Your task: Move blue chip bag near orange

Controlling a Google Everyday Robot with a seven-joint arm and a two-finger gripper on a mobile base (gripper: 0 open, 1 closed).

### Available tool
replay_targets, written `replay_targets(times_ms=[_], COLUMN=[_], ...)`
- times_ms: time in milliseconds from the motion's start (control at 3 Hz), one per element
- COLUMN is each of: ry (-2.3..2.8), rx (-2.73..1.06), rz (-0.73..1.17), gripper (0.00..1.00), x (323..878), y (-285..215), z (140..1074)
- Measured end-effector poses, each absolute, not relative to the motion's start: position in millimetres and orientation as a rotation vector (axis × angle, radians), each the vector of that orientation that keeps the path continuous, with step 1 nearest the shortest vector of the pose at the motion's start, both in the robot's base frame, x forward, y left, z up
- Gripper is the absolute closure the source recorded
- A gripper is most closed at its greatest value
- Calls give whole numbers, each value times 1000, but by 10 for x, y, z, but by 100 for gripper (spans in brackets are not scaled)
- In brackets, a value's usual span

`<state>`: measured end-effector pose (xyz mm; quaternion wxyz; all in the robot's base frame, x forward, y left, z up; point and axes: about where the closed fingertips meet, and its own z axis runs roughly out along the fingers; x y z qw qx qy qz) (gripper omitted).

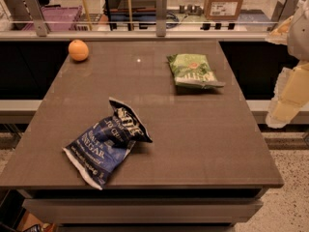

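Left of the tool (288, 98), pinch the blue chip bag (107, 141) by its raised fold; I cannot tell the tool's width.

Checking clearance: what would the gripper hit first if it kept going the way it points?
Likely the floor. The gripper, at the right edge of the view beside the table, seems to point downward, off the table's side, though depth is unclear.
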<state>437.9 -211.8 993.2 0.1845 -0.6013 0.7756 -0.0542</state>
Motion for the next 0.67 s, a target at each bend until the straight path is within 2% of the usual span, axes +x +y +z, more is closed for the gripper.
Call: replay_targets(times_ms=[667], ry=[2172], rx=[-1684], rz=[-138], gripper=[0], x=[4386], y=[-2089], z=[9950])
